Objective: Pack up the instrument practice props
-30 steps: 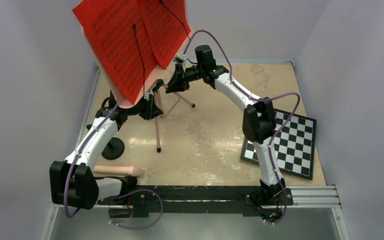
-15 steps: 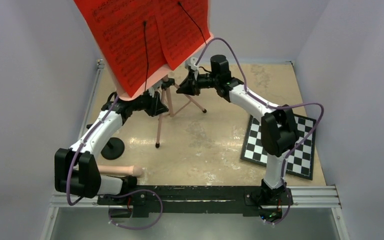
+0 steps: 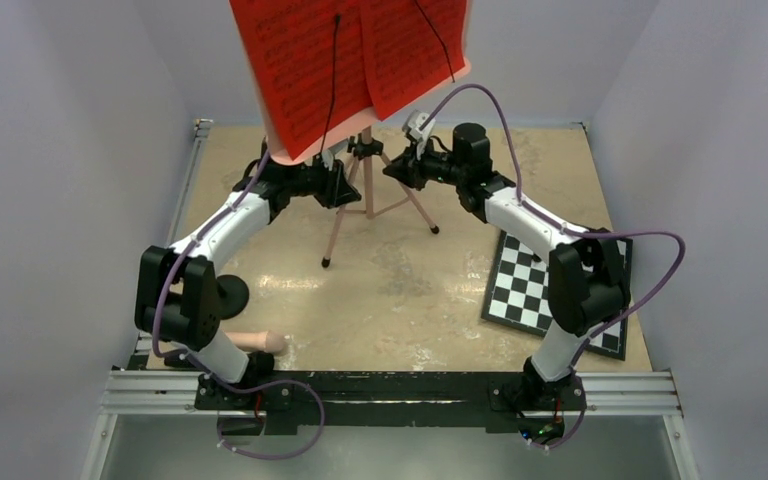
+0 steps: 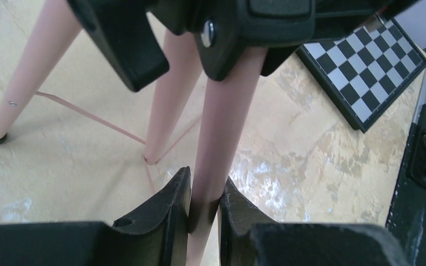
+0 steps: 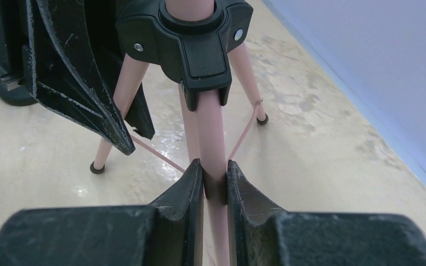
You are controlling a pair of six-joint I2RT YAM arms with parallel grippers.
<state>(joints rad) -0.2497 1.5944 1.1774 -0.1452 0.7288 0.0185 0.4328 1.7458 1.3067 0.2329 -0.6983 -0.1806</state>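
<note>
Nearest, the pink rod (image 3: pixel 256 342) lies on the worktop (image 3: pixel 410 300), well in front of the music stand (image 3: pixel 367 190). The left end effector (image 4: pixel 204 195) and the right end effector (image 5: pixel 215 173) each clamp a stand leg, probably to relocate it. Next, fold the legs together evenly. Wrist views prove both grips; only the overhead view shows the red pages (image 3: pixel 350 60) atop the stand.
</note>
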